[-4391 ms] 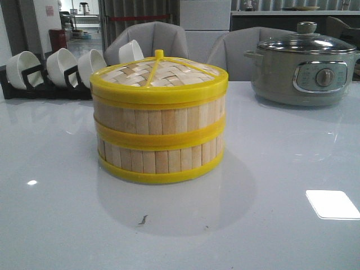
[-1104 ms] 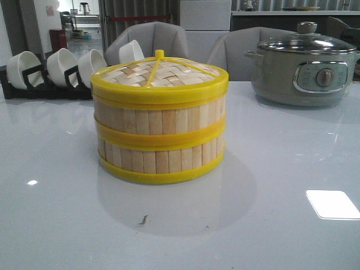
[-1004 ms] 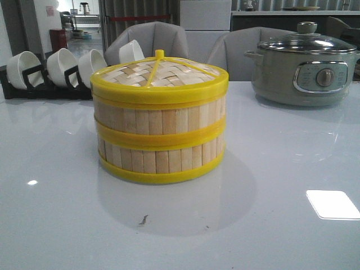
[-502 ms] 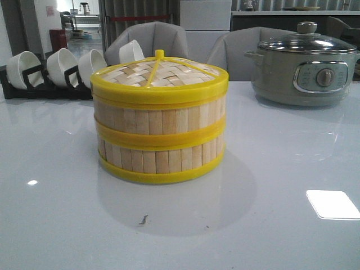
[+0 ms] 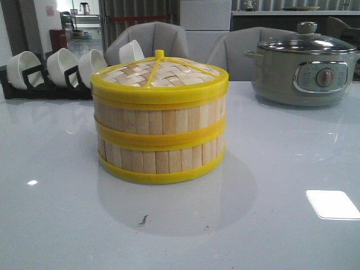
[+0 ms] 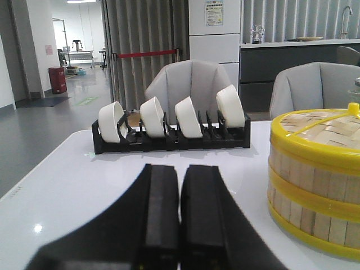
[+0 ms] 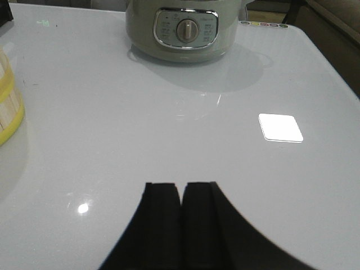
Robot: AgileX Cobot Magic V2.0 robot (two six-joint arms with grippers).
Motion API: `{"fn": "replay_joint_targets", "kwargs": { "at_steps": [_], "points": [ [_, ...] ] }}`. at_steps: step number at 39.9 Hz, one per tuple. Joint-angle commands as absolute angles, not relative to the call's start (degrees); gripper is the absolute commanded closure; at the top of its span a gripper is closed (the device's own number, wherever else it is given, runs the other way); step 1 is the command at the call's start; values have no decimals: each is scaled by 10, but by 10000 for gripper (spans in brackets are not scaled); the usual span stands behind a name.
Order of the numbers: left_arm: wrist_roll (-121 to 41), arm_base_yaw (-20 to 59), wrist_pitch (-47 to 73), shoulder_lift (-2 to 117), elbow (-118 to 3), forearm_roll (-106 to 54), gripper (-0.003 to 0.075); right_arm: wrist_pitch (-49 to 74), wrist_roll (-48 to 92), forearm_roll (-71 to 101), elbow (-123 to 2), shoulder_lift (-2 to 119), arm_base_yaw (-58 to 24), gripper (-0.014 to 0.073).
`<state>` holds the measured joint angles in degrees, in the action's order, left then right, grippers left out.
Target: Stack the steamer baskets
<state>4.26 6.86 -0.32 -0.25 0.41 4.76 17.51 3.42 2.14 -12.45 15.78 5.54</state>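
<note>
Two steamer baskets point(image 5: 160, 135) stand stacked one on the other in the middle of the table, capped by a woven lid point(image 5: 159, 72) with a yellow rim and knob. The stack also shows in the left wrist view as steamer baskets point(image 6: 315, 185) and at the edge of the right wrist view as steamer baskets point(image 7: 8, 107). My left gripper point(image 6: 180, 169) is shut and empty, apart from the stack on the bowl-rack side. My right gripper point(image 7: 181, 185) is shut and empty over bare table, on the pot side. Neither gripper shows in the front view.
A black rack with white bowls point(image 5: 56, 70) stands at the back left. A grey-green electric pot with a glass lid point(image 5: 304, 64) stands at the back right. Grey chairs point(image 5: 152, 39) stand behind the table. A bright light patch point(image 5: 332, 204) lies on the glossy tabletop.
</note>
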Motion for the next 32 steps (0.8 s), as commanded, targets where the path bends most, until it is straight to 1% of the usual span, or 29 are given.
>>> {"fn": "replay_joint_targets", "kwargs": {
  "at_steps": [1, 6, 10, 15, 22, 25, 32],
  "points": [
    [41, 68, -55, -11, 4, 47, 627, 126, 37, 15, -142, 163, 58, 545],
    [41, 68, -55, -11, 4, 47, 627, 143, 37, 15, -139, 141, 59, 545],
    [41, 68, -55, -11, 4, 47, 627, 123, 37, 15, -125, 112, 59, 545],
    [41, 68, -55, -11, 4, 47, 627, 53, 37, 15, -80, 71, 59, 573],
    [41, 68, -55, -11, 4, 47, 627, -61, 32, 32, 11, 13, 59, 573],
    [41, 68, -55, -11, 4, 47, 627, -25, 27, 42, 9, -11, 59, 573],
    [41, 68, -55, -10, 4, 47, 627, -7, 26, 42, 9, -18, 59, 573]
  ]
}}
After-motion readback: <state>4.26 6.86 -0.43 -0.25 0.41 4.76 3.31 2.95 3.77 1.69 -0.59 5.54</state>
